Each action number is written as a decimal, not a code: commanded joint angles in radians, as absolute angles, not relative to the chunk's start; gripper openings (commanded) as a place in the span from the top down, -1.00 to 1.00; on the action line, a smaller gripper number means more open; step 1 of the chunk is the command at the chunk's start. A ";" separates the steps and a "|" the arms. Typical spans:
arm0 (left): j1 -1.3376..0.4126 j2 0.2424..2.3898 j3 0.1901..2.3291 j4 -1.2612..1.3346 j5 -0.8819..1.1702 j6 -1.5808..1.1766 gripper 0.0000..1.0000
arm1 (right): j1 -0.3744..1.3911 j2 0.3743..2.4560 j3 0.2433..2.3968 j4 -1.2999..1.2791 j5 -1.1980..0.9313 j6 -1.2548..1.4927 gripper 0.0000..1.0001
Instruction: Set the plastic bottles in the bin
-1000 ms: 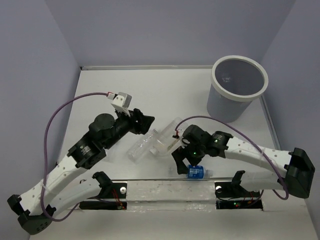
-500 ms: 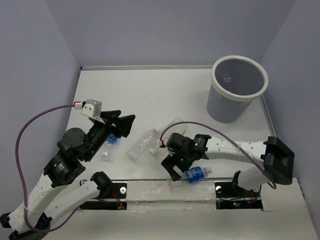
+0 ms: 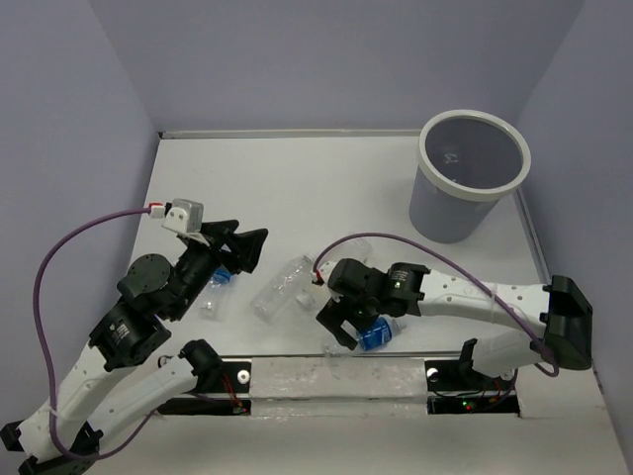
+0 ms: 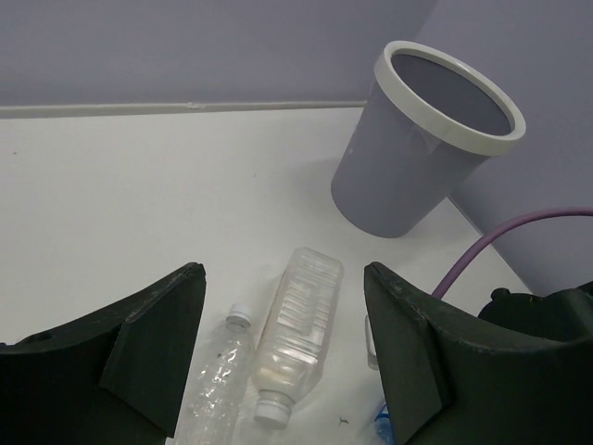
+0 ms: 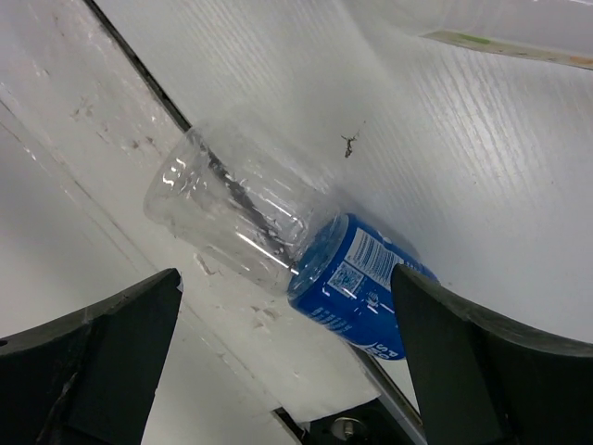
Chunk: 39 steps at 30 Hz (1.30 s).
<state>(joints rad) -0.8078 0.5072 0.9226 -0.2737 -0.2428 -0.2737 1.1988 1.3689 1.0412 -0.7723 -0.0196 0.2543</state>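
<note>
My left gripper (image 3: 240, 247) is open and empty, hanging above the table left of centre. In the left wrist view its fingers (image 4: 153, 334) frame a wide clear bottle (image 4: 298, 326) lying cap toward me and a small bare bottle (image 4: 218, 375) beside it. Those clear bottles (image 3: 281, 288) lie mid-table. A small blue-labelled bottle (image 3: 216, 288) lies by the left arm. My right gripper (image 3: 348, 330) is open, its jaws on either side of a blue-labelled bottle (image 5: 357, 278) lying at the table's front edge (image 3: 380, 333). The grey bin (image 3: 470, 176) stands at the back right.
A transparent strip (image 3: 326, 378) runs along the front edge between the arm bases. Purple cables (image 3: 99, 223) loop from both wrists. The wide clear bottle (image 3: 355, 247) pokes out from behind the right arm. Lilac walls close in the table on three sides.
The left arm swung back to the left and rose a little. The right gripper moved left, then closed in over the blue-labelled bottle, which shifted slightly up and left.
</note>
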 commanded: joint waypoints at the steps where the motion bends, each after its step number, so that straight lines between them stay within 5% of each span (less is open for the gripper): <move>1: -0.810 0.514 0.907 -0.221 -0.236 -0.273 -0.58 | 1.209 1.396 1.077 -0.819 -0.074 0.173 -0.99; 22: -0.810 0.477 0.874 -0.221 -0.236 -0.278 -0.58 | 1.330 1.686 1.121 -0.723 -0.071 0.011 -0.99; 24: -0.810 0.477 0.868 -0.221 -0.239 -0.279 -0.58 | 1.330 1.686 1.118 -0.712 -0.060 0.011 -0.86; 29: -0.810 0.485 0.864 -0.219 -0.252 -0.296 -0.58 | 1.348 1.626 1.108 -0.667 -0.006 0.023 -0.15; 35: -0.810 0.508 0.867 -0.230 -0.296 -0.330 -0.58 | 1.348 1.445 1.109 -0.666 0.130 0.090 0.10; 39: -0.810 0.557 0.874 -0.271 -0.376 -0.388 -0.67 | 1.348 1.293 1.153 -0.605 0.399 0.126 0.24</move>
<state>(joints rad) -0.8078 0.5064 0.8654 -0.2676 -0.2859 -0.3290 1.3415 1.4387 1.0897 -0.7021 0.1280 0.0853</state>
